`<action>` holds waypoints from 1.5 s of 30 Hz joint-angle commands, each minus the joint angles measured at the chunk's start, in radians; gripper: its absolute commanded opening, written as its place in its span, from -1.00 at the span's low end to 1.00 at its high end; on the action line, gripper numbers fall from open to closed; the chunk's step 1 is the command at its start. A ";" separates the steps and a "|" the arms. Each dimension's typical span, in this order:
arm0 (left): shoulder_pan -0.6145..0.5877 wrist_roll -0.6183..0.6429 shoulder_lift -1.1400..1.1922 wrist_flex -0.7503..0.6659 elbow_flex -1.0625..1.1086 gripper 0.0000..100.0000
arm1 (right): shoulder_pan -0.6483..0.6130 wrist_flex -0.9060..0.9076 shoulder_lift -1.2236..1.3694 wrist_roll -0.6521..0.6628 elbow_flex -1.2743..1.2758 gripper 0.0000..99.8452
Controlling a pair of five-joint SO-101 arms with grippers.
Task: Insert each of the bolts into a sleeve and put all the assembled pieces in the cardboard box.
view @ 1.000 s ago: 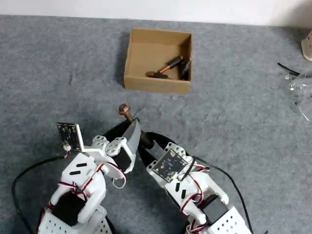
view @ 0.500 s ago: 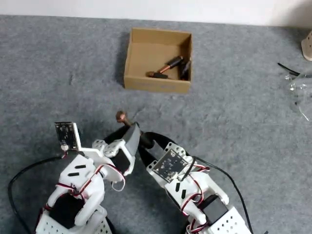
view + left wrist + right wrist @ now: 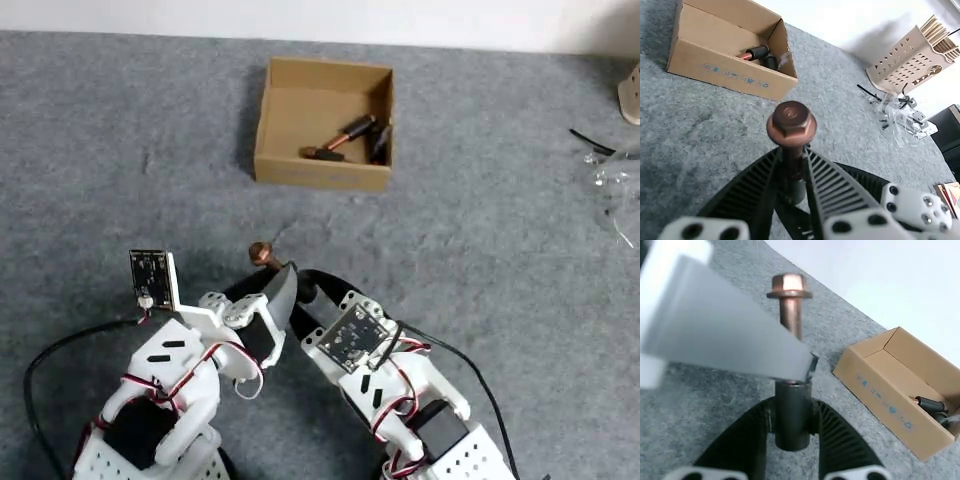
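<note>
1. The left tool (image 3: 790, 160) is clamped on the shank of a copper-coloured bolt (image 3: 791, 124). Its black ribbed fingers (image 3: 755, 187) press in from either side just under the flanged hexagonal head, which stands clear above the fingertips.
2. The right tool (image 3: 791, 422) is closed around a dark grey sleeve (image 3: 791, 410), held upright between its own ribbed fingers (image 3: 747, 437).
3. The two tools meet tip to tip above the grey table (image 3: 500, 290), with the left one gripping higher than the right. The bolt stands upright, directly over the sleeve's top and in line with it. In the right wrist view a finger of the left tool crosses in front of the spot where they meet, so I cannot tell whether the bolt's tip has entered the sleeve.
4. Ahead of both tools and well apart from them, the cardboard box (image 3: 318, 172) sits open on the table. Inside it lie assembled pieces (image 3: 350, 133) — dark sleeves with copper bolts in them — gathered toward the corner on the right tool's side. At least two can be made out.
5. Farther out on the right tool's side, past the box, clear plastic bags (image 3: 897, 117) and a black wire (image 3: 867, 91) lie on the table. Just beyond them stands a pale slotted holder (image 3: 907, 62) with wooden sticks in it
</note>
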 commanded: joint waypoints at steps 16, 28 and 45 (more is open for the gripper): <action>-0.073 0.006 -0.013 -0.005 0.022 -0.16 | 0.025 -0.038 -0.012 -0.011 0.002 -0.99; -0.101 0.008 -0.015 -0.005 0.027 -0.09 | 0.061 -0.038 -0.012 -0.011 0.002 -0.99; -0.387 0.000 -0.013 -0.057 0.030 -0.76 | 0.101 -0.038 -0.012 -0.015 0.004 -0.99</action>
